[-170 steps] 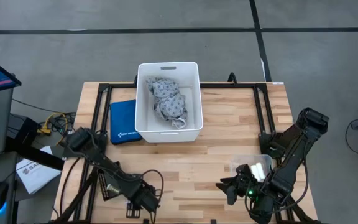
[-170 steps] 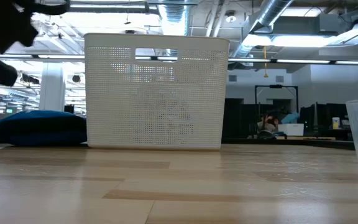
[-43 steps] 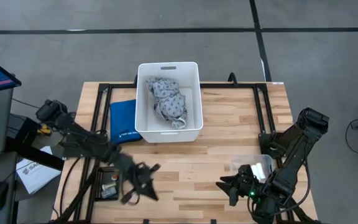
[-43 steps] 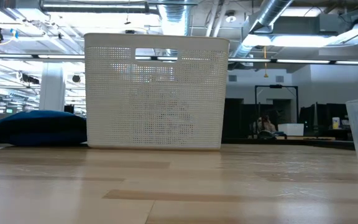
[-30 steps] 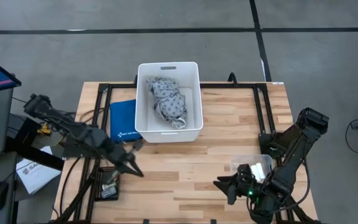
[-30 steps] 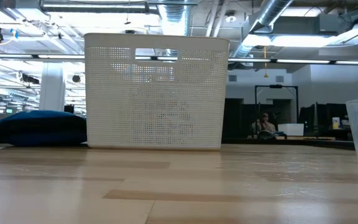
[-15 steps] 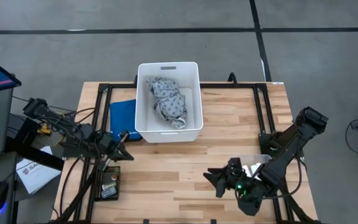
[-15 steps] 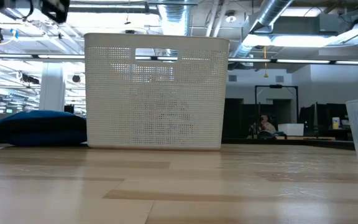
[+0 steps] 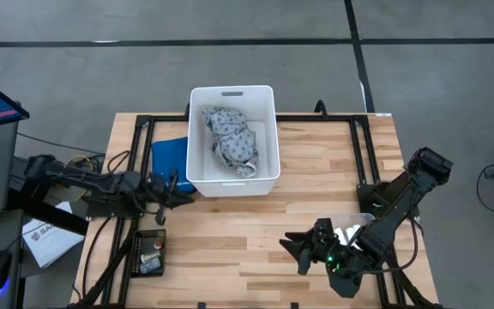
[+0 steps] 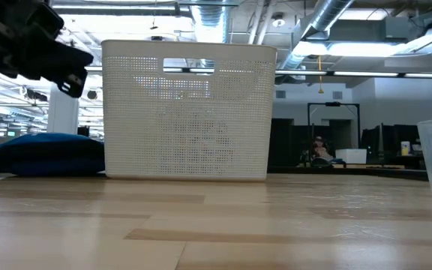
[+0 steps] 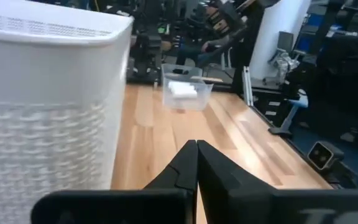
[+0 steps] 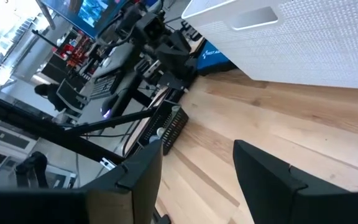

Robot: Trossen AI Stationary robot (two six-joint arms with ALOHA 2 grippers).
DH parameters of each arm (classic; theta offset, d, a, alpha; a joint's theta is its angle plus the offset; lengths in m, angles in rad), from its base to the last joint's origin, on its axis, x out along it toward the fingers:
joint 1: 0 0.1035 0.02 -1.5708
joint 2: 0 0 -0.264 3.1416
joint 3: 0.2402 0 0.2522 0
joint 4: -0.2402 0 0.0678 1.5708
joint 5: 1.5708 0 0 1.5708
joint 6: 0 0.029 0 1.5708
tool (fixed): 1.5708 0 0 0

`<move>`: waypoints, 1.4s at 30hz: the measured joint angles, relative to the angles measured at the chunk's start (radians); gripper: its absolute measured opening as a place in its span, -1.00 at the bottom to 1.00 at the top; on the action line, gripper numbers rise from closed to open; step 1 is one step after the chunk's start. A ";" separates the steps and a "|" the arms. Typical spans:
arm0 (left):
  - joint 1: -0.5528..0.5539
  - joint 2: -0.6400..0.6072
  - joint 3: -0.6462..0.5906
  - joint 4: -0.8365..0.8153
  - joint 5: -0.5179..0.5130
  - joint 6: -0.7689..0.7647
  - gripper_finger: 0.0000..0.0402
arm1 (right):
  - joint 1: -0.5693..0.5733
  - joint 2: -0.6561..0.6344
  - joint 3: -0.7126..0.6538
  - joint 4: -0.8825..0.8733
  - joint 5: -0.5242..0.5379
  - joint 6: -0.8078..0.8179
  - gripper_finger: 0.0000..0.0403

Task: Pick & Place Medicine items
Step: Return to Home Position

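Observation:
White medicine items (image 11: 182,89) lie in a small clear container (image 9: 356,229) near the table's right edge, beside my right arm. My left gripper (image 9: 181,192) is shut and holds nothing. It hovers by the near left corner of the white bin (image 9: 232,137) and points toward the table's right; its fingertips (image 11: 196,155) meet in the left wrist view. My right gripper (image 9: 292,247) stands open above the near right part of the table, pointing left, with nothing between its fingers (image 12: 194,180).
The white bin holds a grey patterned cloth bundle (image 9: 232,140). A blue pouch (image 9: 168,167) lies left of the bin. A black tray (image 9: 148,254) sits near the table's left edge. Bare wood lies between the two grippers.
My left gripper has swung from the table's near left area toward the far edge, up to the bin's near left corner, and has turned to point right; it has shut. My right gripper has gone a little toward the table's left, still open.

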 joint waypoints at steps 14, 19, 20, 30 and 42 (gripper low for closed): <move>0.205 -0.006 0.000 -0.036 0.149 0.068 -1.00 | 0.004 0.000 0.000 0.016 0.000 0.000 -0.04; 0.193 -0.054 0.000 -0.037 0.171 0.071 -1.00 | 0.014 0.000 0.000 0.033 0.000 0.000 -0.04; 0.186 -0.068 0.000 -0.038 0.155 0.079 -1.00 | 0.016 0.000 0.000 0.037 0.000 0.000 -0.04; 0.152 -0.224 0.000 -0.203 0.083 0.095 -1.00 | 0.039 0.000 0.000 0.046 0.000 -0.001 -0.04; 0.153 -0.307 0.003 -0.296 0.064 0.090 -1.00 | 0.060 0.000 0.000 0.038 0.000 -0.008 -0.04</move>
